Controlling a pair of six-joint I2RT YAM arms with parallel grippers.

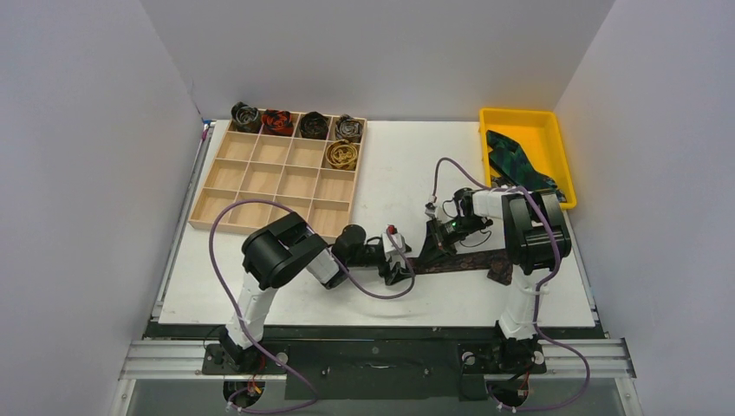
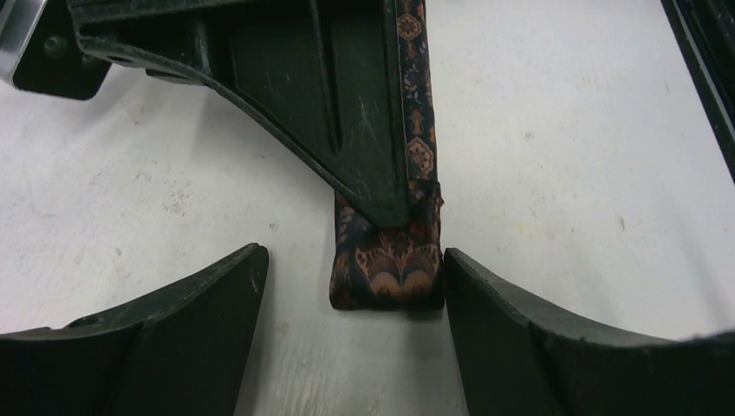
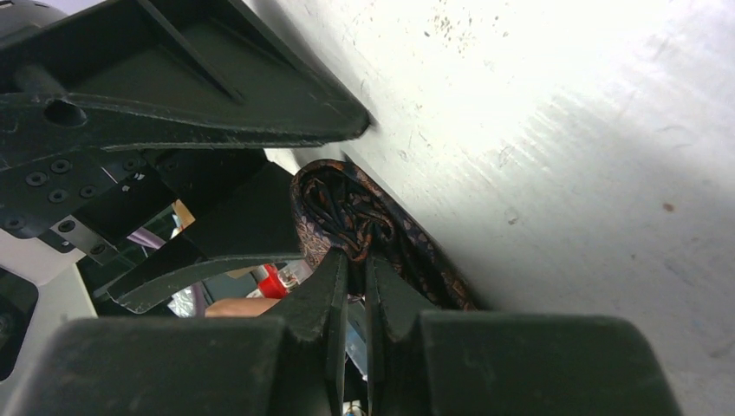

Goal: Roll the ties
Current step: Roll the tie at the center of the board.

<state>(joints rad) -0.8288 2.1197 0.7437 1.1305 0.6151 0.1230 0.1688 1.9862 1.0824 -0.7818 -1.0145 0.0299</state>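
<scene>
A dark brown-black patterned tie [image 1: 468, 260] lies flat along the near part of the table. Its narrow end is folded into a small first turn [image 2: 387, 270]. My right gripper [image 3: 357, 256] is shut on that folded end [image 3: 334, 195], pinching the cloth between its tips. One of its fingers [image 2: 364, 147] presses down onto the fold from above. My left gripper [image 2: 354, 260] is open, with the fold between its fingers, close against the right one. In the top view the left gripper [image 1: 400, 264] and right gripper [image 1: 440, 243] meet at the tie's left end.
A wooden compartment tray [image 1: 260, 178] at the back left holds several rolled ties [image 1: 312, 125] in its far row. A yellow bin [image 1: 520, 113] at the back right holds a green-blue tie [image 1: 511, 160]. White walls enclose the table.
</scene>
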